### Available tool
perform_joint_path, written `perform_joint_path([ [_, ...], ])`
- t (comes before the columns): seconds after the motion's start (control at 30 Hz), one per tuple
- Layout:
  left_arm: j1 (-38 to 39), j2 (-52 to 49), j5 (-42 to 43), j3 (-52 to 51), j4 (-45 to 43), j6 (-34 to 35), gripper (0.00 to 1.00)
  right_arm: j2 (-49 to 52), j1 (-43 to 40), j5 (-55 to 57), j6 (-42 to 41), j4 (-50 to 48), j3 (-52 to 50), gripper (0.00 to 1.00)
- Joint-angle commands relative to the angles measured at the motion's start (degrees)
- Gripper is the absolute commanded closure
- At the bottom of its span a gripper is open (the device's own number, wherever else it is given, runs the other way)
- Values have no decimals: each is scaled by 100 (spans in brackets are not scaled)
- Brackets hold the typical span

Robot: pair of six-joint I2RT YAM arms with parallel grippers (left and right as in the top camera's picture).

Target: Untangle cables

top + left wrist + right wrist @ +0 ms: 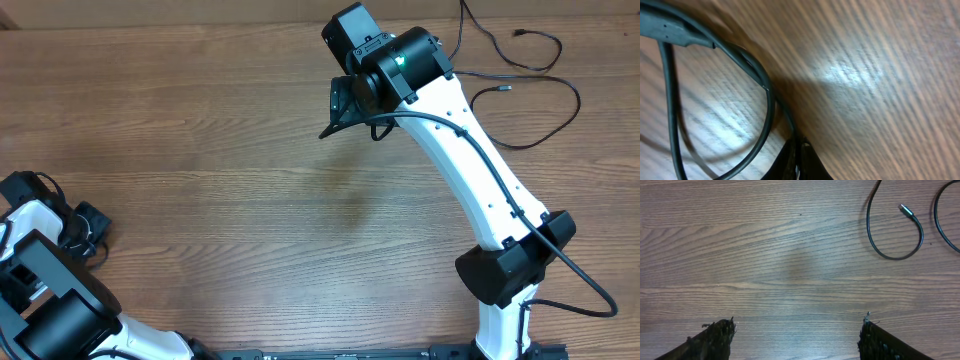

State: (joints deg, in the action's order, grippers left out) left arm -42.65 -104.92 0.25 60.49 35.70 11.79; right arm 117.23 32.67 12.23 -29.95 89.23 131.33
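Thin black cables (pixel 560 120) lie in loose loops at the table's far right, one ending in a small plug (pixel 522 34). My right gripper (pixel 338 108) hovers to their left, open over bare wood (pixel 800 321); in its wrist view a cable loop (pixel 892 256) with a silver-tipped plug (pixel 906 211) lies ahead to the right. My left gripper (pixel 88 230) sits at the table's left edge. Its wrist view shows it (pixel 799 152) shut, with a black cable (pixel 769 105) curving close by and a thinner strand running into the fingertips. A thicker moulded end (pixel 667 29) shows at top left.
The wooden table (pixel 230 150) fills all views. The right arm's white link (pixel 480 170) stretches from the front right toward the far centre. The left arm's folded links take up the front left corner.
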Motion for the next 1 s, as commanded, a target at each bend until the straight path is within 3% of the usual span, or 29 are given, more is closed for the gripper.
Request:
perform_joint_path([
  [0.0, 35, -376, 986, -13, 195, -4, 96, -20, 7, 7, 24, -26, -20, 20],
  [0.5, 286, -57, 2074, 2162, 2371, -26, 96, -20, 4, 9, 24, -111, -20, 20],
  [0.73, 813, 1043, 2809, 2577, 2439, 4, 96, -20, 4, -238, 26, -151, -20, 20],
  [0.97, 1392, 2315, 2879, 2680, 2378, 417, 96, -20, -96, -671, 46, -216, -20, 20],
])
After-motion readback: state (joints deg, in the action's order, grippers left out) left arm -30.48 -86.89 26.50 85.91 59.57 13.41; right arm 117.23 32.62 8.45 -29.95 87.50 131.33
